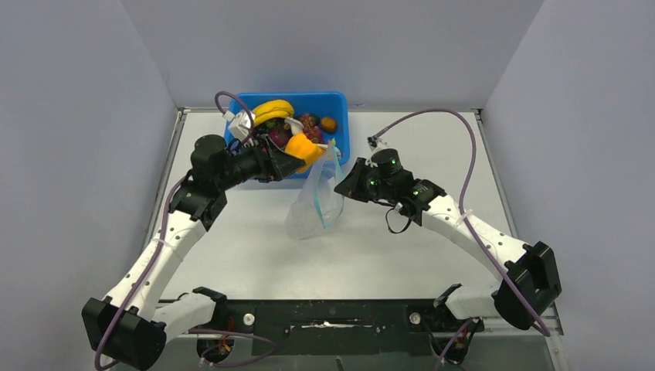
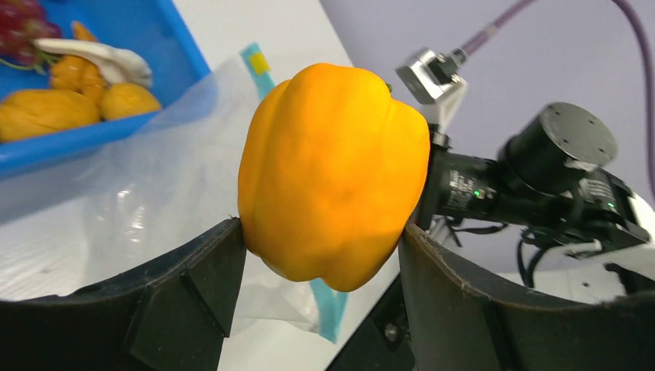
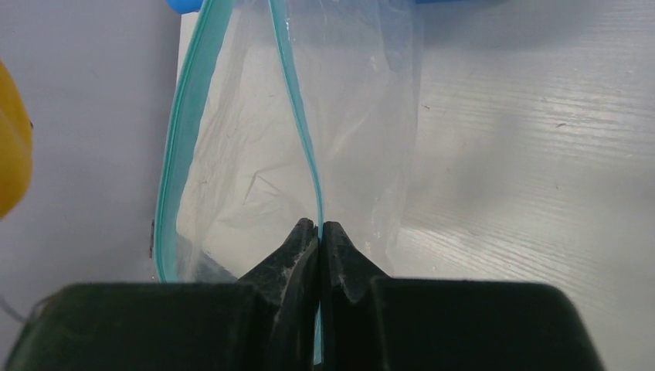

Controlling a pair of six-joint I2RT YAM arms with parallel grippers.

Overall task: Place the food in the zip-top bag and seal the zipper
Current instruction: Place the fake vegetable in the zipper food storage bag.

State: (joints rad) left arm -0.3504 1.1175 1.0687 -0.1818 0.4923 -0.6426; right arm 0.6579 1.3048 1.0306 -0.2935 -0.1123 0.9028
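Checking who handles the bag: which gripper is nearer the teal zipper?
Right. The right gripper is clamped on the zipper itself; the left gripper holds the orange pepper beside the bag.

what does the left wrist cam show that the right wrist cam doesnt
Only left wrist: the left gripper clamped on the orange bell pepper, plus grapes in the blue tub.
Only right wrist: the right gripper pinching one side of the zipper, with the mouth gaping open.
Both: the clear zip-top bag with that zipper, and the pepper, which is only a sliver at the right wrist view's left edge.
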